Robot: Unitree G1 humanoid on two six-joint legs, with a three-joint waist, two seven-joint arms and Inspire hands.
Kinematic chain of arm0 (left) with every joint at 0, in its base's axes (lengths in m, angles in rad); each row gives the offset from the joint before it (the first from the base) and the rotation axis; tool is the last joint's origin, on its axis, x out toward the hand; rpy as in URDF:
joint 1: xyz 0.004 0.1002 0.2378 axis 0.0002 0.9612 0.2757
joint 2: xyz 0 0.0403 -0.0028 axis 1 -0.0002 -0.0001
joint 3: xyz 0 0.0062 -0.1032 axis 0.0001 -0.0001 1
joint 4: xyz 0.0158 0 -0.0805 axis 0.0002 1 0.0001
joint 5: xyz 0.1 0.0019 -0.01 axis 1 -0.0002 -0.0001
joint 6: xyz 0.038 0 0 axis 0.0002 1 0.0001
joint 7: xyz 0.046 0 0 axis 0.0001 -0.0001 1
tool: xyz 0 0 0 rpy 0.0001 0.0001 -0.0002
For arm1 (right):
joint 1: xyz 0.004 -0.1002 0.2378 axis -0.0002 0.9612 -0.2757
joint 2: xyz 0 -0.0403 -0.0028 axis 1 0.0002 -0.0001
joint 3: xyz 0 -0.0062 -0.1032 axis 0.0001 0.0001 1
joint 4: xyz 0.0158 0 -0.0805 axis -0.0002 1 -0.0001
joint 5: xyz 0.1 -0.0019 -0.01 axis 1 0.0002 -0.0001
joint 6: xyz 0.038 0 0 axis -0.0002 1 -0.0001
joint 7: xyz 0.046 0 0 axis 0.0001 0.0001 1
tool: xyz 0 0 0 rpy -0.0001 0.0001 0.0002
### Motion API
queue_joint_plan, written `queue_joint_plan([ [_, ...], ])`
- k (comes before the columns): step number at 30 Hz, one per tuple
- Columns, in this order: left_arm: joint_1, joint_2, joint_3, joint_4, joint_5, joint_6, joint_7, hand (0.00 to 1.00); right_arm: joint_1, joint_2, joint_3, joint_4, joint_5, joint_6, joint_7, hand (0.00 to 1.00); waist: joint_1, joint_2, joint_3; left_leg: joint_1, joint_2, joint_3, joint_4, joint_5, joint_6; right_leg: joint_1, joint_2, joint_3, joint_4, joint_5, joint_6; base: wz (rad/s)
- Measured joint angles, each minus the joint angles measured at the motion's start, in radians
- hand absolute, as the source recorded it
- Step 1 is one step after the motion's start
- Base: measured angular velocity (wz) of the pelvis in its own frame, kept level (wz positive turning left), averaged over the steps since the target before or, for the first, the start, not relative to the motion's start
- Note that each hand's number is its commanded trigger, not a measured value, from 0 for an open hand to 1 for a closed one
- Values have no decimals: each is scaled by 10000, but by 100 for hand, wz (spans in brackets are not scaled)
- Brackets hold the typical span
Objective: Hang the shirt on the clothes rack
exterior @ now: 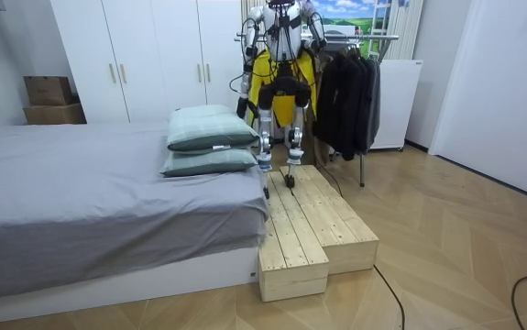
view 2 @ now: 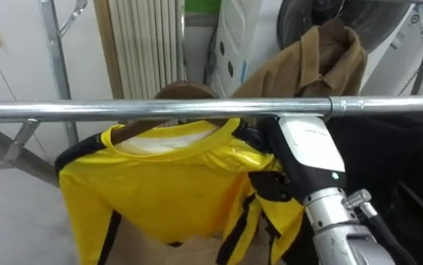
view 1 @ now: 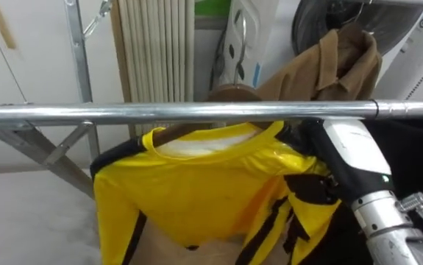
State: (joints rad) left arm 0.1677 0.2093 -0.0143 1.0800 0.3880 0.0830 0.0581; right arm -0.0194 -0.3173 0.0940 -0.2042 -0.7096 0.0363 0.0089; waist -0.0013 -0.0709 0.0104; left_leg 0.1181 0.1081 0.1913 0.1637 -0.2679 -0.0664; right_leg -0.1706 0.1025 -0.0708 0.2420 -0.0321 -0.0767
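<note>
One yellow jersey (view 1: 196, 184) on a wooden hanger (view 1: 168, 133) sits just under the rail (view 1: 123, 112), right hand (view 1: 347, 141) at its right shoulder, fingers shut; I'd lift it clear over before lowering.

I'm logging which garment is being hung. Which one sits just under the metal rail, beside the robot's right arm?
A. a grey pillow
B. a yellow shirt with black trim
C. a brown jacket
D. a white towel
B: the yellow shirt with black trim sits just below the metal rail beside the right arm, while the brown jacket hangs behind the rail.
</note>
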Motion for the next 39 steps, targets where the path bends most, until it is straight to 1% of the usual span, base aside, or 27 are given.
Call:
queue_joint_plan([
  [2, -17, 10, -8, 10, -32, 16, 2, 0, 6, 14, 23, 948, 63, -15, -44, 100, 124, 45, -26, 140, -56, -33, 42, 12, 38, 333, -3, 45, -257, 30, 102, 6],
  [4, 3, -39, -24, 7, -33, 6, 3, 0, 24, 55, 34, 1565, 42, 13, 37, 100, 247, 58, -108, 168, -126, -35, 36, 14, 108, 350, 2, 193, -233, -17, 217, 2],
  [5, -8, -68, -37, 6, -32, -15, 3, 0, 69, 90, 35, 1776, -34, 74, 144, 100, 329, 81, -114, 167, -164, -26, 43, 14, 142, 348, -32, 212, -226, 8, 253, -3],
  [7, -8, -62, -122, 7, -33, -16, 27, 0, 92, 154, 105, 2183, -66, 88, 207, 100, 345, 81, -118, 170, -186, -33, 57, 21, 155, 363, -69, 215, -217, 31, 276, 2],
  [10, 21, -66, -229, -4, -23, 9, 68, 0, 292, 233, 155, 2918, -132, 114, 280, 100, 370, 82, -125, 201, -177, -100, 78, 29, 163, 419, -123, 189, -208, 50, 244, 5],
  [12, 34, -70, -236, -57, -3, 59, 63, 0, 466, 267, 191, 3222, -321, 235, 385, 100, 371, 92, -117, 200, -165, -112, 76, 30, 165, 418, -113, 190, -213, 84, 186, 0],
  [14, 137, -95, -227, -489, -12, 219, 24, 0, 594, 330, 209, 3599, -535, 356, 502, 100, 388, 129, -96, 187, -159, -123, 59, 30, 165, 409, -111, 170, -220, 82, 170, 0],
  [15, 142, -113, -228, -555, -25, 221, 24, 0, 627, 354, 229, 3687, -589, 395, 508, 100, 391, 142, -87, 184, -158, -121, 53, 30, 165, 405, -109, 172, -220, 80, 168, 0],
  [19, 90, -181, -247, -779, -19, 219, 24, 0, 672, 431, 753, 4717, -653, 525, 552, 100, 414, 183, -100, 201, -151, -125, 40, 35, 167, 416, -63, 122, -219, 83, 162, 0],
  [21, 59, -181, -246, -783, -13, 211, 37, 0, 809, 455, 904, 4894, -733, 527, 610, 100, 455, 204, -91, 247, -152, -139, 23, 35, 168, 457, -70, 95, -224, 82, 163, 2],
  [24, 23, -180, -242, -773, -21, 211, 60, 0, 908, 594, 906, 5224, -793, 524, 651, 100, 585, 209, -89, 303, -171, -156, -21, 33, 170, 517, -91, 11, -232, 70, 181, 0],
  [29, 1, -181, -267, -773, -32, 213, 175, 0, 907, 849, 918, 5699, -1731, 478, 653, 100, 609, 197, -93, 301, -196, -164, -23, 26, 181, 527, -122, 8, -228, 50, 214, 0],
  [31, -2, -188, -287, -773, -25, 192, 205, 0, 914, 868, 919, 5743, -2070, 409, 644, 100, 607, 211, -83, 302, -196, -171, -24, 26, 181, 528, -121, 32, -227, 49, 214, 0],
  [34, -5, -188, -291, -745, -37, 183, 298, 0, 971, 877, 917, 5704, -2642, 268, 434, 100, 587, 226, -73, 288, -194, -240, -31, 25, 182, 528, -116, 31, -219, 26, 238, 5],
  [36, -45, -188, -412, -645, -41, 178, 444, 0, 1030, 944, 936, 5635, -3081, 251, 213, 100, 593, 221, -72, 277, -192, -293, -28, 25, 182, 518, -109, 36, -172, -15, 239, 5],
  [39, -130, -200, -668, -639, -321, 182, 564, 0, 1299, 955, 1029, 4852, -3660, 200, -242, 100, 600, 229, -67, 248, -182, -193, -40, 21, 185, 432, -58, 166, -141, -50, 265, -9],
])
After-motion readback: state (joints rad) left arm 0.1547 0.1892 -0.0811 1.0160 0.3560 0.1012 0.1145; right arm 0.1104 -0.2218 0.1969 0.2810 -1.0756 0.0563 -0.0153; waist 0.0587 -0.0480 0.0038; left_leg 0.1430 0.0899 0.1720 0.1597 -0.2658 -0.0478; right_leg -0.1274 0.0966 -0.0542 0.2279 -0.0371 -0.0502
